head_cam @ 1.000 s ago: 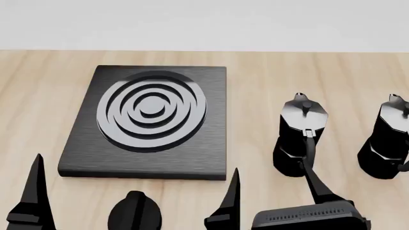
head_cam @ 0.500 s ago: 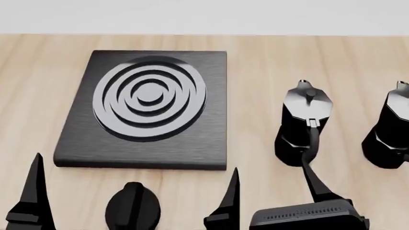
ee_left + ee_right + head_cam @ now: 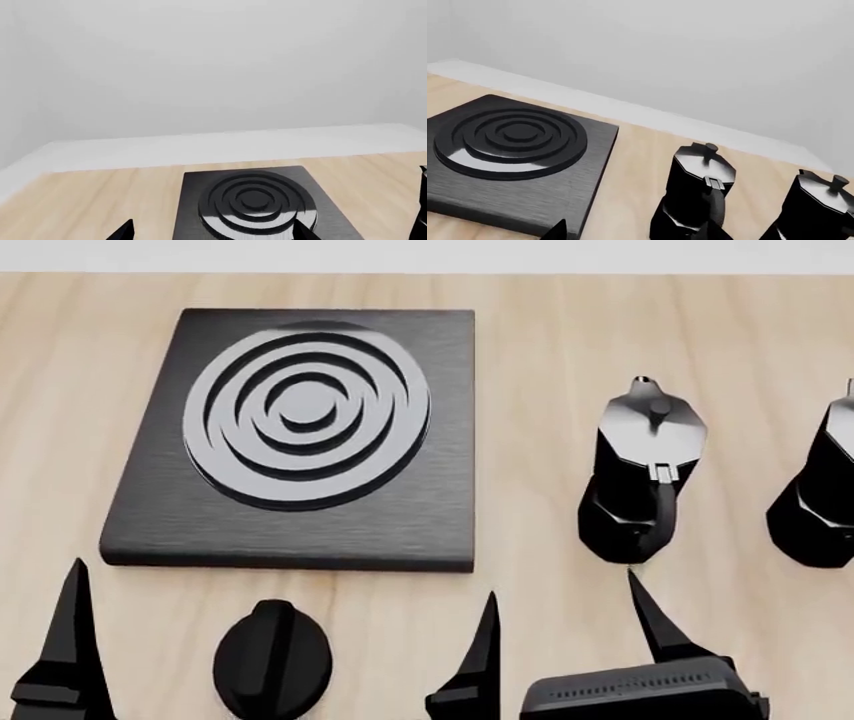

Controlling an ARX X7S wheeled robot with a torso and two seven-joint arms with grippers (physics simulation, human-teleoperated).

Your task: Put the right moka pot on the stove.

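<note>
The right moka pot (image 3: 821, 490) stands upright at the table's right, cut by the head view's edge; it also shows in the right wrist view (image 3: 820, 210). The stove (image 3: 307, 420) lies flat at the left, with nothing on it, and also shows in both wrist views (image 3: 250, 200) (image 3: 514, 135). My left gripper (image 3: 286, 578) is open and empty just in front of the stove, its tips wide apart (image 3: 213, 222). My right gripper (image 3: 641, 222) is open and empty; one finger (image 3: 651, 620) points at the other pot, short of it.
The identical left moka pot (image 3: 641, 480) (image 3: 697, 195) stands between the stove and the right pot. A black oval knob (image 3: 272, 660) lies on the wooden table (image 3: 534, 360) in front of the stove, between the left gripper's fingers. A white wall stands behind the table.
The head view now looks more steeply down, so the stove and pots sit higher in the frame. Both grippers keep their places in the view and stay open.
</note>
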